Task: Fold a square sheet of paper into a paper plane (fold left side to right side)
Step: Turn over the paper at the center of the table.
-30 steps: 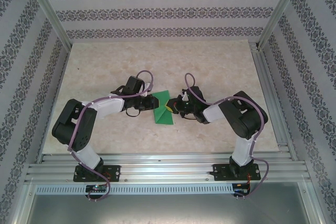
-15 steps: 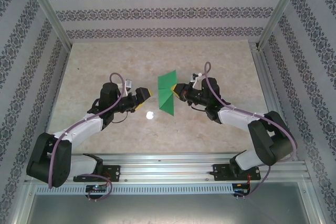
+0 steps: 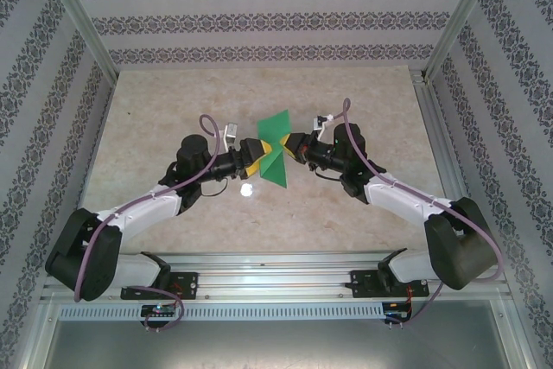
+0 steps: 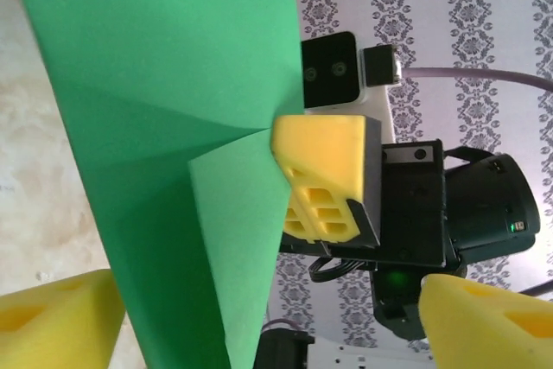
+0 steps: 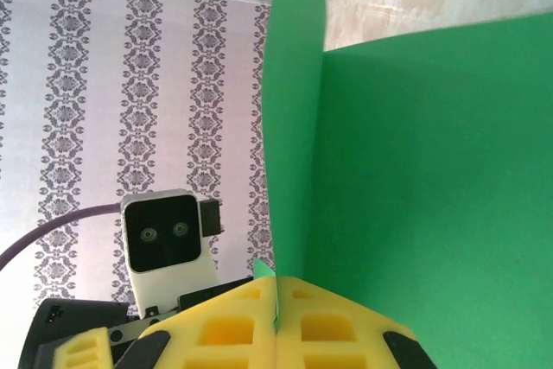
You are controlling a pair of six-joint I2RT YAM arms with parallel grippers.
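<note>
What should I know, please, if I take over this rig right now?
Left tool: open, its yellow fingers either side of the paper's lower part, not gripping.
Right tool: shut on the green paper, holding it upright over mid-table.
Done: the paper carries creases and a folded flap.
Left: it is no finished plane; the left-to-right fold and the wings look outstanding. Likely next: the left tool takes hold.
A small white speck lies on the table near the left tool.
</note>
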